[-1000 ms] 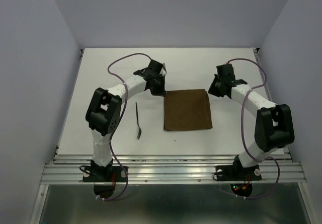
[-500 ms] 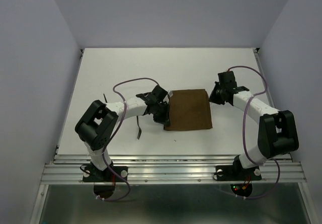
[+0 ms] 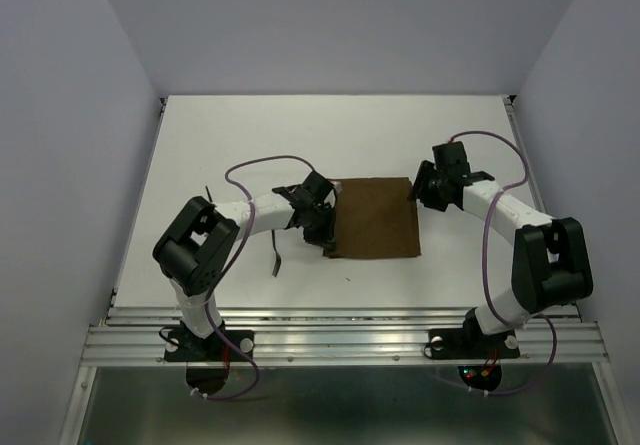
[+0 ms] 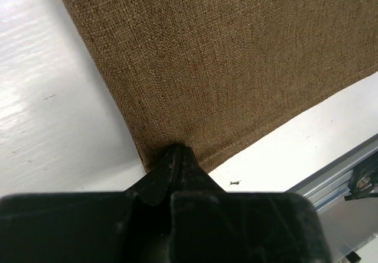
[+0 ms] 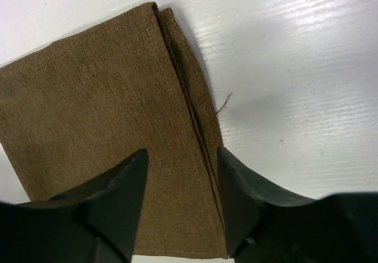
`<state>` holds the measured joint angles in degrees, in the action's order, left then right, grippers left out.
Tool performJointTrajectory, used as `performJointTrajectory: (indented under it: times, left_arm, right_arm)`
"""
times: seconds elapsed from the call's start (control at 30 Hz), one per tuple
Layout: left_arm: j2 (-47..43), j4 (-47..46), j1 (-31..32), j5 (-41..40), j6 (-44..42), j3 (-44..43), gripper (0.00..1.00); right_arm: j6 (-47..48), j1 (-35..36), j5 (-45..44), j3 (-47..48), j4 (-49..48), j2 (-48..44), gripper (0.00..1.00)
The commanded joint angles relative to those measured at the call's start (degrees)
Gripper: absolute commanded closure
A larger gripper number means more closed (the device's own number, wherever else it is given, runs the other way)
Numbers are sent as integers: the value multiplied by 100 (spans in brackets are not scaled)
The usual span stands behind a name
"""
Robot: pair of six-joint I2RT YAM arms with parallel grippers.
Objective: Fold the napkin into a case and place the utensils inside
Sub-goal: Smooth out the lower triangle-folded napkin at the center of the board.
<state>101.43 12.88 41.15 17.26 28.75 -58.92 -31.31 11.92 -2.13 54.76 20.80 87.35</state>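
The left gripper [image 4: 177,155] has its fingertips drawn together on the near-left corner of the napkin [image 3: 375,217], where the cloth puckers slightly. The right gripper [image 5: 180,201] is spread, its fingers straddling the napkin's right edge close to the far-right corner without pinching it.

Recommended procedure: the right gripper should probably descend and pinch every layer of that edge before any lift. Both arms should then raise the cloth only slightly and carry it at equal pace, so that the crease stays straight.

The napkin is plain dark brown woven cloth lying flat at the middle of the white table [image 3: 250,135]. Stacked layers show along its right edge. One utensil [image 3: 276,260] lies just left of it, partly hidden by the left arm.
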Motion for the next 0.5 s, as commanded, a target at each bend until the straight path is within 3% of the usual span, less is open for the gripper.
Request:
performJointTrajectory:
  times: [0.0, 0.2, 0.47]
  left_arm:
    - [-430, 513, -54, -285, -300, -601, 100]
    - [-379, 821, -151, 40, -458, -1840, 100]
    - [1061, 760, -203, 357, -283, -3476, 100]
  right_arm:
    - [353, -41, -33, 542, -41, 246, 36]
    - [512, -146, 160, 1106, -14, 976, 27]
    - [573, -199, 415, 1572, -23, 1609, 27]
